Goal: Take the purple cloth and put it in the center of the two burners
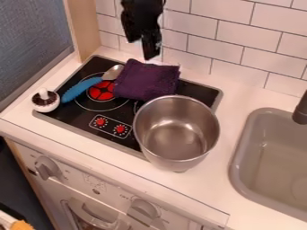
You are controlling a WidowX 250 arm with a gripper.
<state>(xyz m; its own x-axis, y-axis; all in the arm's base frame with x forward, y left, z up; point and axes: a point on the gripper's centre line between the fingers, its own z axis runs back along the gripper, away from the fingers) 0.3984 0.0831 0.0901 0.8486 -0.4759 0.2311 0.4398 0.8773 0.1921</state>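
We count one cloth (146,81), one pot (177,128), one spoon (82,89), one sink (237,155), one tap (301,110) and one small white pot (46,107) with a dark top and a white knob. One red burner (101,93) shows, and part of a second ring (137,106) beside the pot. The stove (198,93) has two red knobs (101,121), and the oven front has two grey ones (46,168).

The cloth is deep purple, thick and bunched into a rough square, one edge facing 12 o'clock and soft creases over its top. It lies on the far part of the stove, just short of 12 from the middle of our view, lapping the red burner's 3 o'clock side. The pot stands at its 5 o'clock; its rim meets the cloth in our view, but we cannot tell whether they touch.

The spoon lies at 10, bowl towards 2 next to the cloth, blue handle towards 8. The small pot is just past 9, the tap at 3, the sink at 4.

We see the gripper (147,50) near 12, above the cloth and apart from it. We cannot tell how far open it is, and we make out nothing in its grasp.
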